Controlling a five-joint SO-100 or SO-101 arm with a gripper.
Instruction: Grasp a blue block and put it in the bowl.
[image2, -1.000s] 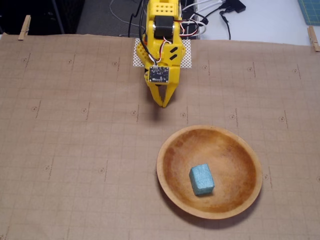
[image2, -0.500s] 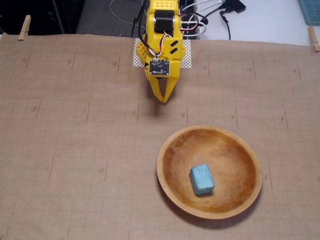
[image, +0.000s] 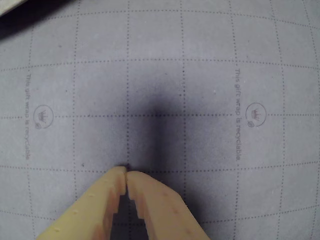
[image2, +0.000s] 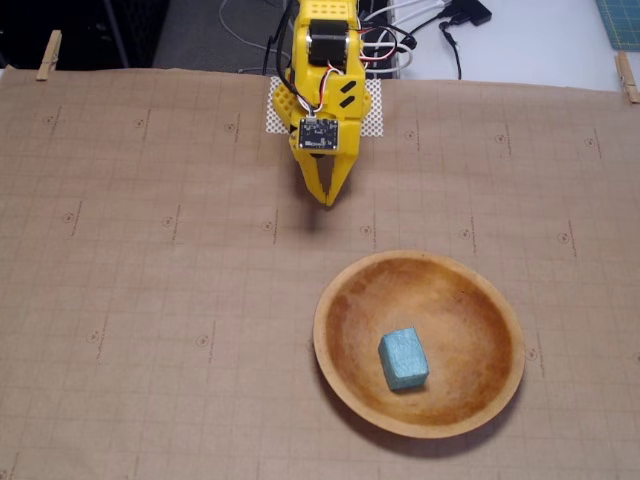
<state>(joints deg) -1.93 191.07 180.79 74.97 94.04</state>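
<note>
A small teal-blue block (image2: 403, 359) lies inside the wide wooden bowl (image2: 345, 290), a little below its middle, in the fixed view. My yellow gripper (image2: 327, 201) hangs over bare paper above and to the left of the bowl, well apart from it. Its fingertips touch, so it is shut with nothing held. In the wrist view the gripper (image: 126, 173) enters from the bottom edge, tips closed over its own shadow on the paper. The bowl's rim shows in the top left corner of the wrist view, but the block does not.
Brown gridded wrapping paper (image2: 150, 280) covers the table, held by wooden clothespins (image2: 48, 54) at the far corners. A white mesh pad (image2: 277, 112) lies under the arm's base. Cables (image2: 420, 35) run behind the arm.
The gripper has drawn back a little toward the arm's base, away from the bowl. The block has stayed put in the bowl.
</note>
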